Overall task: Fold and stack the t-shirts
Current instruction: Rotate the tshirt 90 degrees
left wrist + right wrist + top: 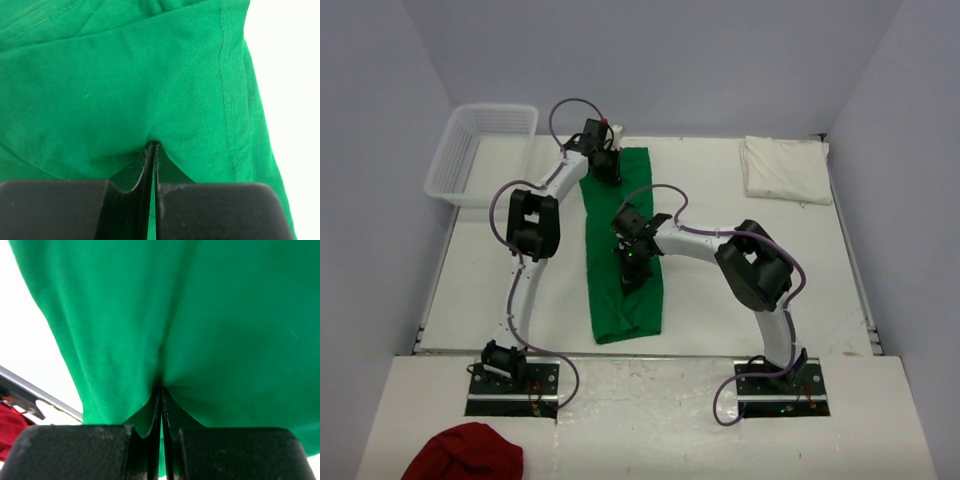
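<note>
1. green t-shirt [626, 300] lies as a long narrow strip down the middle of the surface [720, 290], running from the far edge toward the near edge.
2. left end effector [608, 170] sits at the strip's far end. in the left wrist view the jaws are closed together, with a pinch of green cloth [125, 100] at their tips. a stitched hem runs down the right side of that view.
3. right end effector [632, 278] is over the middle of the strip. in the right wrist view the jaws are closed, with green fabric [225, 330] puckered into the tips.
4. cream-white t-shirt [782, 168] lies folded at the far right corner, well apart from the green one.
5. clear mesh basket [480, 150] is at the far left corner, overhanging the left edge.
6. dark red cloth [465, 452] is bunched on the near platform, left of the left arm's base.
</note>
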`<state>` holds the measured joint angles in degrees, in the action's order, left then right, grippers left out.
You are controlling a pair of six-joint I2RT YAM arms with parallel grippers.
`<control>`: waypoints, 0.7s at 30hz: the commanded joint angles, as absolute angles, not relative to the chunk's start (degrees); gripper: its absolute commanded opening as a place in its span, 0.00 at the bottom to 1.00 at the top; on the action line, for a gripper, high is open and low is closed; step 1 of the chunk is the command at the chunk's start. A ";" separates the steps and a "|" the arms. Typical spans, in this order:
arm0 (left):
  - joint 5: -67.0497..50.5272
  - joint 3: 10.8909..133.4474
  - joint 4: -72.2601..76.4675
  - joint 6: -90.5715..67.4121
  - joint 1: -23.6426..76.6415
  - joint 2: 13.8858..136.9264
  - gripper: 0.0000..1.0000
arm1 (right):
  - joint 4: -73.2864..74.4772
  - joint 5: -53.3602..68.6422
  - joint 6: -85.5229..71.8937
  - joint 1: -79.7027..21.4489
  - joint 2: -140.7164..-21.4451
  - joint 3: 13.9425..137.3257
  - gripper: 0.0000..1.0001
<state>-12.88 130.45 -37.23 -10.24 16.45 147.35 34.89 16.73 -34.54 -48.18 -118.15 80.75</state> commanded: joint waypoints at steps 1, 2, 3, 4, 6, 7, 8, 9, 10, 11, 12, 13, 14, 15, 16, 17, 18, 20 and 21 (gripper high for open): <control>-16.52 131.39 -34.37 -7.21 17.93 153.72 0.04 | 38.67 17.05 -34.01 -50.18 -124.09 84.61 0.00; -17.92 131.48 -33.84 -7.47 17.93 153.98 0.04 | 39.02 17.40 -34.10 -50.36 -124.88 85.77 0.00; -18.89 131.48 -33.23 -7.91 17.93 154.25 0.04 | 39.20 17.84 -34.10 -50.88 -126.55 88.04 0.00; -20.11 131.22 -31.92 -7.91 18.02 154.51 0.04 | 39.90 18.10 -34.01 -51.15 -127.35 89.11 0.00; -21.36 131.13 -30.94 -8.09 18.45 154.95 0.04 | 40.78 18.02 -33.75 -51.33 -129.45 92.27 0.00; -21.71 131.05 -30.76 -7.74 18.63 155.04 0.05 | 41.04 17.93 -33.66 -51.42 -129.90 93.07 0.00; -21.27 130.87 -30.50 -7.47 18.89 154.95 0.06 | 41.48 17.76 -33.49 -51.42 -130.25 93.77 0.00; -20.40 130.43 -30.15 -7.21 18.98 154.69 0.06 | 41.75 17.49 -33.23 -51.42 -130.51 94.82 0.00; -19.43 128.95 -29.02 -7.21 19.07 154.17 0.05 | 42.18 17.06 -33.14 -51.42 -130.87 95.18 0.00; -17.25 127.89 -28.13 -7.21 19.07 152.68 0.05 | 42.54 16.79 -32.70 -51.42 -130.96 95.53 0.00; -16.01 125.36 -27.34 -7.21 19.07 151.80 0.06 | 42.80 16.27 -32.52 -51.50 -130.96 95.80 0.00; -14.78 124.20 -25.94 -7.21 19.07 150.83 0.07 | 42.98 15.65 -32.26 -51.42 -130.87 95.54 0.00; -12.94 123.15 -25.41 -7.21 19.07 148.82 0.08 | 42.89 15.30 -32.08 -51.42 -130.09 95.19 0.00; -11.79 121.13 -24.88 -7.47 19.07 147.75 0.08 | 42.72 14.86 -32.08 -51.42 -129.38 93.88 0.00; -10.82 119.90 -23.65 -7.73 18.99 146.61 0.09 | 42.11 13.81 -31.99 -51.42 -128.50 93.08 0.00; -9.42 118.84 -23.21 -7.82 18.98 144.25 0.11 | 41.93 13.45 -31.82 -51.42 -126.76 92.29 0.00; -8.45 116.57 -22.25 -8.61 18.98 142.92 0.12 | 41.75 12.93 -31.73 -51.42 -125.87 90.98 0.00; -5.99 114.27 -21.45 -9.75 18.98 138.55 0.13 | 41.22 10.91 -31.03 -51.42 -122.80 89.57 0.05; -4.76 112.08 -20.84 -10.19 18.98 137.04 0.13 | 41.05 10.12 -30.50 -51.42 -121.65 88.60 0.09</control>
